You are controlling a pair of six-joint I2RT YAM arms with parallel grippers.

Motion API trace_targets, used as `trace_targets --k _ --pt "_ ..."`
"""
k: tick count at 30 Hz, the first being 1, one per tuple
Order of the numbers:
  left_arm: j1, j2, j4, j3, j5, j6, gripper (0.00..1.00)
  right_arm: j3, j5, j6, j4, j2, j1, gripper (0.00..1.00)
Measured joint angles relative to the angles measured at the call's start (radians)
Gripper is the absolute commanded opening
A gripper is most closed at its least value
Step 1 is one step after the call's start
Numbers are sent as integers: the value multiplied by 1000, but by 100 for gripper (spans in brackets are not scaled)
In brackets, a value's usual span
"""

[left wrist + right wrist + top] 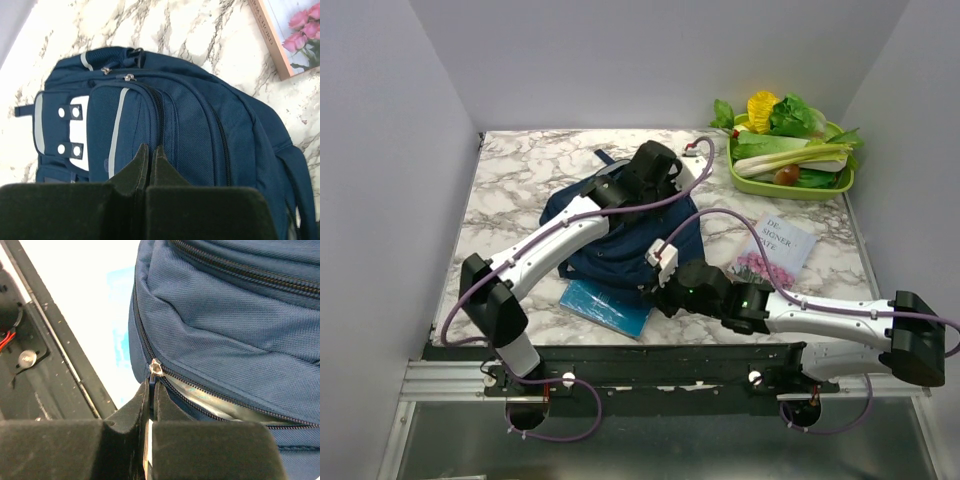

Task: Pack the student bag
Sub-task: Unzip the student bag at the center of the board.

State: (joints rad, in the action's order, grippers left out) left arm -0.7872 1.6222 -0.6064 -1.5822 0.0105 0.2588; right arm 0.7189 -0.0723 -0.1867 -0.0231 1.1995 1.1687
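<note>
The navy student bag (620, 245) lies flat in the middle of the marble table, front pockets up. My right gripper (153, 386) is at the bag's near edge (660, 285), shut on the silver zip pull (155, 370) of the main compartment. That zip is partly open and a shiny flat surface (210, 400) shows in the gap. My left gripper (150, 152) hovers over the bag's front pocket (130, 130), jaws shut and empty. The bag fills the left wrist view (210, 130).
A blue notebook (605, 305) lies partly under the bag's near edge and also shows in the right wrist view (120, 315). A book with pink flowers (775, 250) lies to the right. A green tray of vegetables (845, 180) stands at the back right. The table's front rail (55, 355) is close.
</note>
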Motion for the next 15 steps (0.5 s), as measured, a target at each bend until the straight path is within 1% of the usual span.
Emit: trace_targets --k 6,10,15 --pt "32 156 -137 -237 33 -146 0 66 -168 4 2 64 46 1" --pt "46 206 -171 -301 57 -216 0 119 -237 3 11 134 51 1" --pt "60 236 -196 -352 105 -283 0 232 -376 -23 125 235 72 1"
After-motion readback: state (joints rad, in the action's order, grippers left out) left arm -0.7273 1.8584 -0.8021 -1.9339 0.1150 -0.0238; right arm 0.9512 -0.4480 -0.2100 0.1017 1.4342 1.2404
